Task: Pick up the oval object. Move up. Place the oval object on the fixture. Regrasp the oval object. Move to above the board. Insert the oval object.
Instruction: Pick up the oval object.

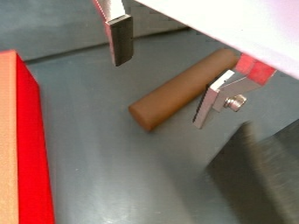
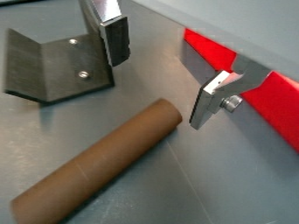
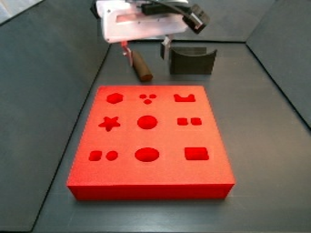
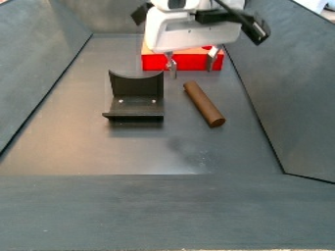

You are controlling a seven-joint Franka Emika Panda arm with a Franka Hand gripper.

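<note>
The oval object is a brown rod lying flat on the grey floor, seen in both wrist views (image 1: 176, 94) (image 2: 100, 171) and both side views (image 3: 140, 62) (image 4: 203, 103). My gripper (image 1: 166, 72) (image 2: 162, 72) is open and empty, hanging above the floor near one end of the rod, its fingers apart from it. In the side views the gripper (image 3: 145, 49) (image 4: 190, 63) sits above the rod. The dark fixture (image 3: 191, 60) (image 4: 135, 98) stands beside the rod.
The red board's edge shows in both wrist views (image 1: 24, 140) (image 2: 251, 87). The fixture also shows in both wrist views (image 1: 263, 175) (image 2: 47, 66). Sloping dark walls (image 4: 46, 88) enclose the floor.
</note>
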